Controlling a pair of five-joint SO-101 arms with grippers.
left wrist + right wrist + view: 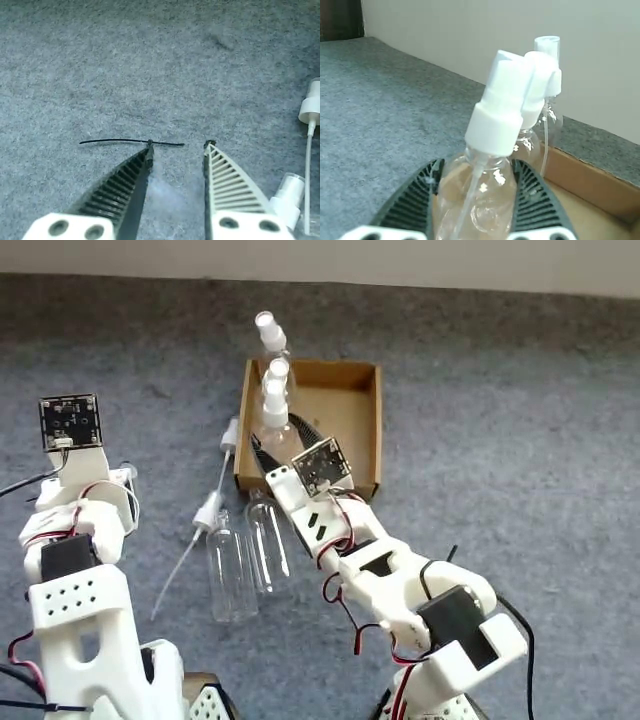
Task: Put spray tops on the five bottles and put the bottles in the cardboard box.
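Left claw (177, 145): spread apart with nothing between its fingers, low over the grey carpet (150, 60), at the left side of the table and well apart from the box.
Black tie (131, 142): a thin strip lying flat on the carpet, right at the tip of the left claw's dark finger (135, 172).
Far spray top (230, 434): loose on the carpet just outside the box's left wall. Its thin tube points toward the near edge of the table.
Near spray top (208, 512): also loose, just beside the neck of the left lying bottle. Its long tube slants away to the near left.
Left lying bottle (229, 575): clear, no top on it, on its side on the carpet with the neck toward the box.
Right lying bottle (268, 543): clear and topless too, on its side just beside the other one, with its neck close to the box's near wall.
Held bottle (273, 405): upright with a white spray top on, at the near left corner of the box. Whether its base rests on the box floor cannot be seen.
Right claw (477, 162): pinching the held bottle at its clear shoulder, one ribbed finger on each side.
Back bottle (270, 333): upright with a spray top on, at the far left corner of the box, with another topped bottle between it and the held bottle.
Cardboard box (375, 430): open and shallow, on the carpet in the middle of the table beyond the right arm.
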